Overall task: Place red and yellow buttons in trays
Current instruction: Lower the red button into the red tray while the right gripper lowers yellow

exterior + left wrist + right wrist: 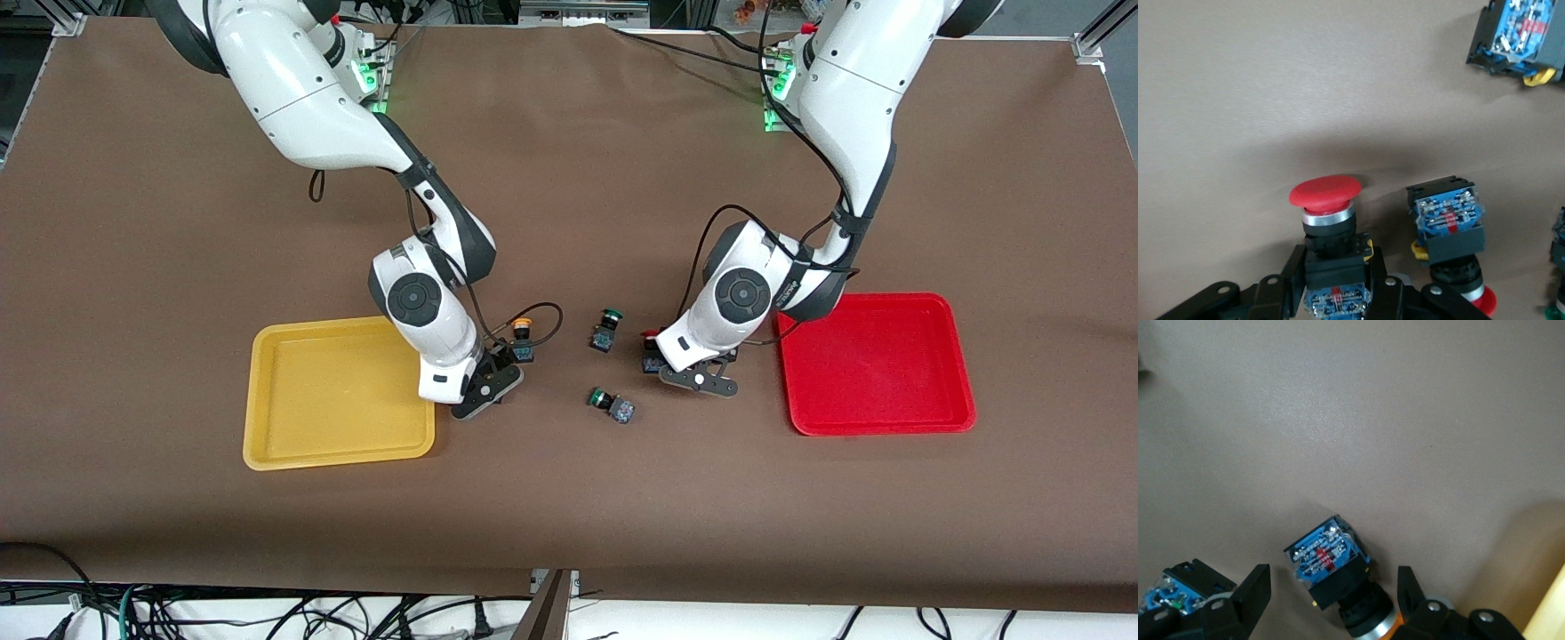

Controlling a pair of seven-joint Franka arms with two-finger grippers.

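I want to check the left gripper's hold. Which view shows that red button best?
The left wrist view: the red button is at its lower middle, body clamped between the left gripper fingers. The front view has it hidden under the gripper; the right wrist view shows none of it.

Front view, mid-height: tray A [267, 400] sits toward the right arm's end and tray B [876, 364] toward the left arm's end, well apart.

Right gripper [484, 391] is low at tray A's corner nearest frame centre. Its fingers are spread either side of button 3 [1335, 577], which lies on the table and touches neither. Button 4 [522, 338] lies on its side just beside that gripper.

Left gripper [702, 378] is low beside tray B, on its centre-facing side. Its fingers press against button 1 [1328, 213], and button 2 [1448, 230] lies on its side just beside it.

Frame centre, between the grippers: button 5 [605, 331], with button 6 [612, 404] nearer the camera.
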